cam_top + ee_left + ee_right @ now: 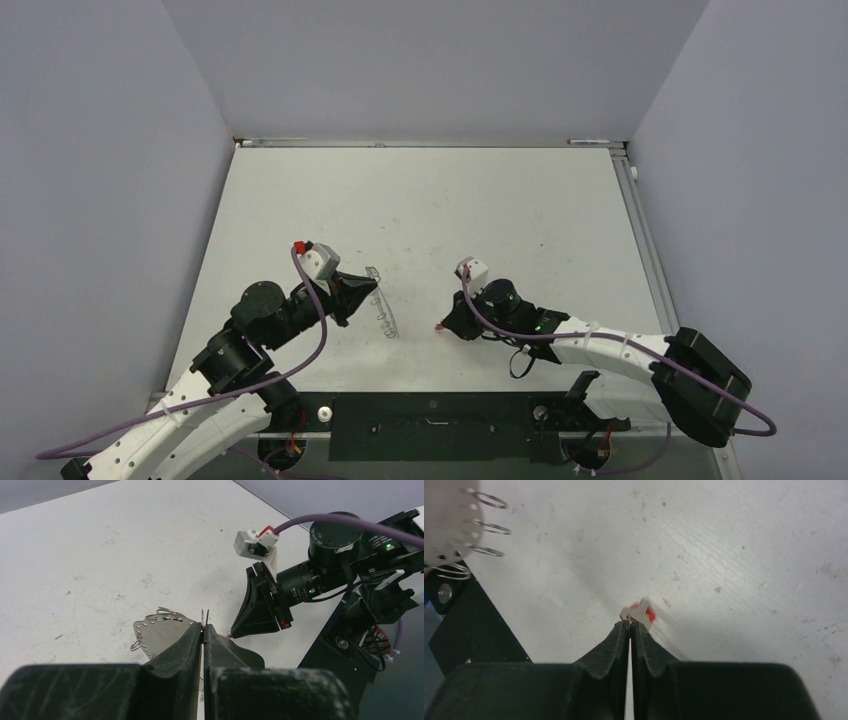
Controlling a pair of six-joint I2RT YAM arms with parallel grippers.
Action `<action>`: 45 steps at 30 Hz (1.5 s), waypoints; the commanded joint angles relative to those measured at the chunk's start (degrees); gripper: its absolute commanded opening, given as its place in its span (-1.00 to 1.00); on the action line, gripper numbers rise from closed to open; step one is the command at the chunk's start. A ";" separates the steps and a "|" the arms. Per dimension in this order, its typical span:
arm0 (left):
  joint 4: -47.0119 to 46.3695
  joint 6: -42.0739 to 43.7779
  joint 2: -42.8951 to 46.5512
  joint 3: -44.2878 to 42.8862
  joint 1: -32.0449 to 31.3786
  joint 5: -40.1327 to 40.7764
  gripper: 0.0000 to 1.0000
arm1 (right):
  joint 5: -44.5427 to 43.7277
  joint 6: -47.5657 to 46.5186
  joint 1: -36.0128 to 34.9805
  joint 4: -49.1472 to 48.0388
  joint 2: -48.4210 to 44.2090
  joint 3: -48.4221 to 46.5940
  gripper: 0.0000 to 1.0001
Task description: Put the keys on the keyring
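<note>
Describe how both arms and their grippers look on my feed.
The left arm and right arm have white links and black round joints. A purple cable runs along each to a small white box with a red plug at the wrist. The left gripper and right gripper are black, with wedge-shaped jaws. A green light glows on the right arm.

Table (pixel 450 200) white, flecked with dark specks and faint grey scuffs. Walls (pixel 100 150) pale lavender-grey. Keyring (pixel 160 635) silvery, row of small dark holes along rim, thin silvery wire loops. Key (pixel 644 613): head bright red, whitish-silver bit beside it. Left gripper (pixel 204 630), right gripper (pixel 630 625) matte black. Cable (pixel 320 520) purple; plug (pixel 301 246) red. Base plate (pixel 430 425) black. Indicator light (pixel 386 545) green.
</note>
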State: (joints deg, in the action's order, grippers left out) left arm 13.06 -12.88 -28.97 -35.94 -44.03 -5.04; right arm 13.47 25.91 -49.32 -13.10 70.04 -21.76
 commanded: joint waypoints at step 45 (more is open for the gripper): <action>-5.25 1.29 -0.56 -0.53 0.35 -12.36 -1.00 | 3.94 -27.50 -13.35 21.45 -11.10 -30.31 -0.90</action>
State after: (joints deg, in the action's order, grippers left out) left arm 12.67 -11.35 -29.65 -35.94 -43.79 -16.12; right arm 14.90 1.13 -62.30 8.86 58.08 -48.42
